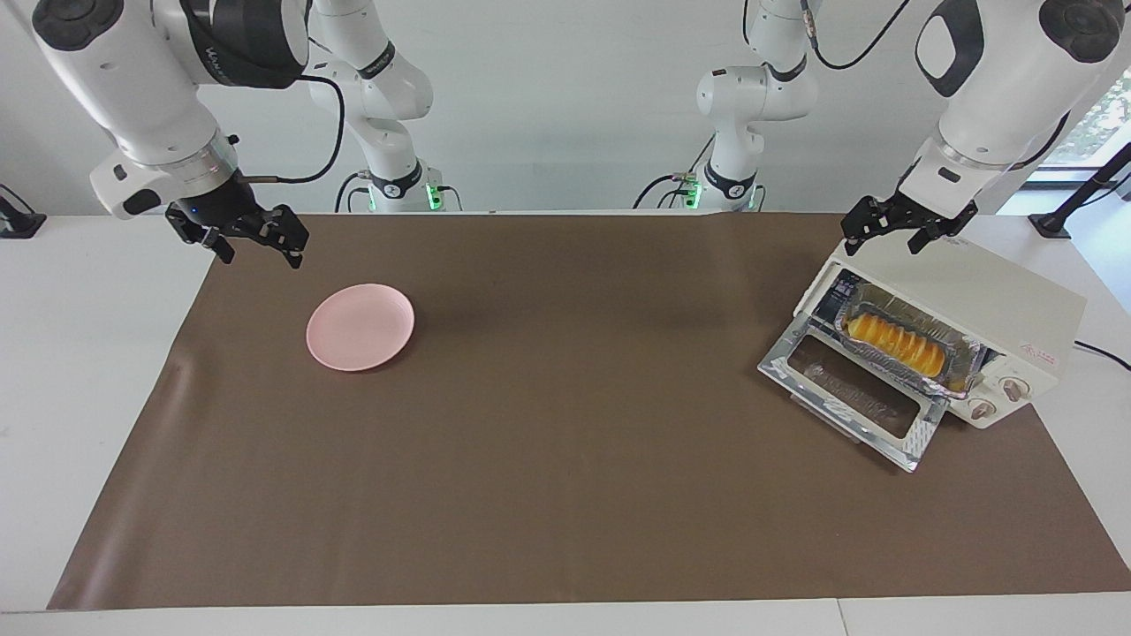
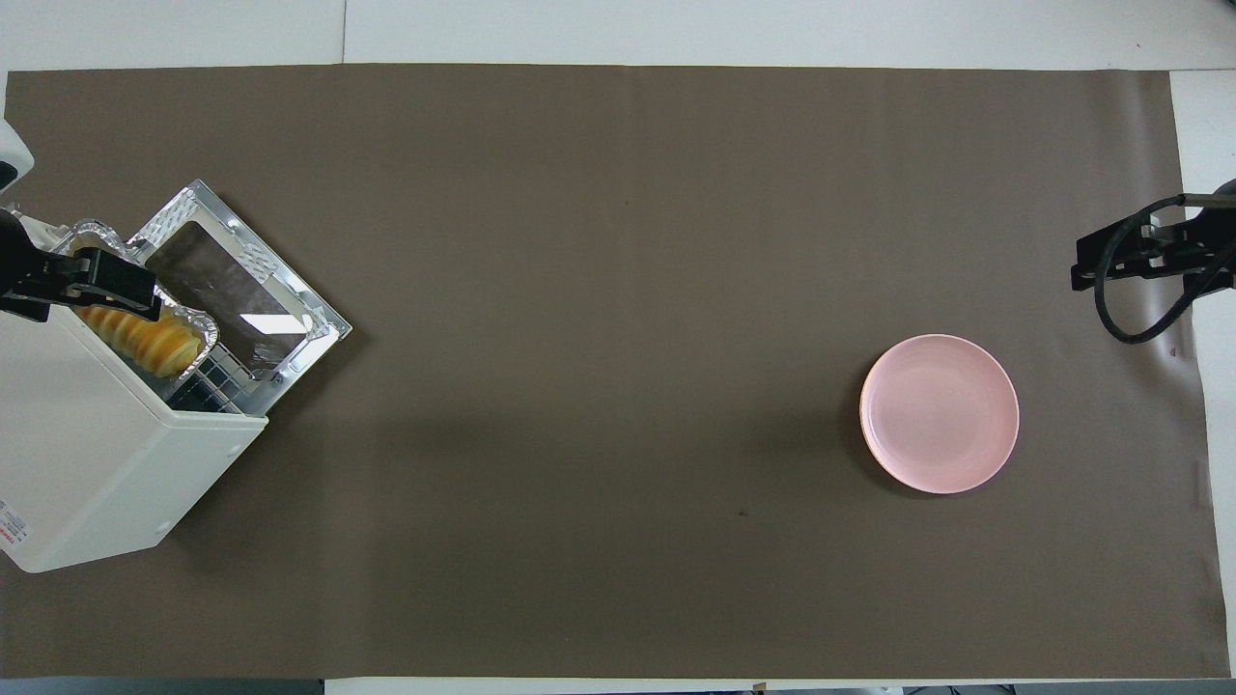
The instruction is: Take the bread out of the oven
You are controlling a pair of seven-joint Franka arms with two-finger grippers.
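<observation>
The cream-white oven (image 1: 998,296) (image 2: 87,454) stands at the left arm's end of the table. Its glass door (image 1: 853,389) (image 2: 241,290) lies folded down flat. The ridged yellow-orange bread (image 1: 894,344) (image 2: 150,340) rests in a crinkled foil tray (image 1: 965,358) (image 2: 92,232) that sticks partly out of the oven's mouth. Open and holding nothing, my left gripper (image 1: 884,243) (image 2: 68,290) hangs over the oven's top, above the tray. My right gripper (image 1: 261,252) (image 2: 1135,265) waits open and in the air at the right arm's end, over the mat's edge beside the plate.
A round pink plate (image 1: 360,327) (image 2: 939,413) lies on the brown mat (image 1: 565,459) (image 2: 599,290) toward the right arm's end. White tabletop borders the mat.
</observation>
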